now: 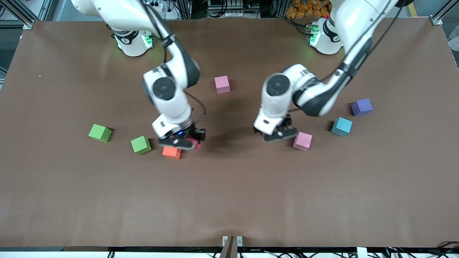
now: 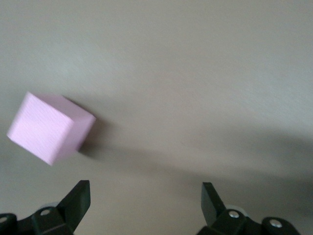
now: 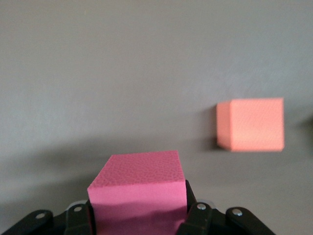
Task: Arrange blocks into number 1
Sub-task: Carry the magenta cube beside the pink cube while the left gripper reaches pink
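Right arm reached down from its base at top left of the front view, wrist bent low at centre-left. Right gripper [image 1: 186, 140] was clamped on the red block [image 3: 139, 188], well above the table [image 1: 229, 200] and beside the orange block [image 1: 172, 152], which sat nearest the camera. Left arm came from top right, elbow folded, wrist down at centre. Left gripper [image 1: 278, 135] hung with fingers [image 2: 78, 198] spread wide, holding nothing, just beside a pink block [image 1: 303, 141]. Blue block [image 1: 341, 126] sat right of centre, further up. Second pink block [image 1: 222, 84] lay farthest, upper centre.
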Robot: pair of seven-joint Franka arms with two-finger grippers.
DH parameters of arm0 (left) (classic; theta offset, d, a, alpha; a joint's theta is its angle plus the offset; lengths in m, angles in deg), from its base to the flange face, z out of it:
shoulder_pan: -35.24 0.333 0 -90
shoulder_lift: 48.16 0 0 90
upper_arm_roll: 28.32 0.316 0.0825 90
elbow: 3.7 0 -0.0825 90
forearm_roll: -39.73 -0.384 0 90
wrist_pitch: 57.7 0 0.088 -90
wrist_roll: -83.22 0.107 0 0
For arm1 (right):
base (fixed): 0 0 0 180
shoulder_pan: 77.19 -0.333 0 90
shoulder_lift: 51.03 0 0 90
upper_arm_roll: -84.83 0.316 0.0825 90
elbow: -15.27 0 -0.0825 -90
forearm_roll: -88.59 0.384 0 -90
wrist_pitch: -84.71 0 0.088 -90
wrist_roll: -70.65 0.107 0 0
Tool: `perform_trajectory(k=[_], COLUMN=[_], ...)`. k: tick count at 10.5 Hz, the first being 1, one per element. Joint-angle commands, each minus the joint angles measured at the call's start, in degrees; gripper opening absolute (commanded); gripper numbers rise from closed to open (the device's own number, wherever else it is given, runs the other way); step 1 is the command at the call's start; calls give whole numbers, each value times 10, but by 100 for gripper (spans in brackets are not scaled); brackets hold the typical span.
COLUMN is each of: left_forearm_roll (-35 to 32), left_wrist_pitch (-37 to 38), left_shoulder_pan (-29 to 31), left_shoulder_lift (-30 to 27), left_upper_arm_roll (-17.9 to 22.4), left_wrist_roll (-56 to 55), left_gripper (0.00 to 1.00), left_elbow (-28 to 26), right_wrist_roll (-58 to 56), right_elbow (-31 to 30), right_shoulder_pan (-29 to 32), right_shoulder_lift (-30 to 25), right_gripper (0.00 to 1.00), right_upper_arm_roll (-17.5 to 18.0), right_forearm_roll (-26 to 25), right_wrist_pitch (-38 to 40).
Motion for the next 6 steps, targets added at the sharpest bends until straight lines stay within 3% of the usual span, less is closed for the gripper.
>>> perform_trajectory(k=[1,6], left_forearm_roll=[-7,6], left_wrist_pitch=[3,3], left_shoulder_pan=[57,128], left_shoulder_lift=[-5,31], left_upper_arm_roll=[-8,-8], left_wrist_roll=[110,378], left_gripper=[100,100], left_elbow=[-6,-5], right_wrist_roll=[24,129], right_elbow=[-82,-130], right_shoulder_pan=[-24,-91], right_shoulder_lift=[-44,-46], right_gripper=[44,44], right_upper_arm_roll=[11,52], right_forearm_roll=[-1,-1], right_wrist_pitch=[-24,-60])
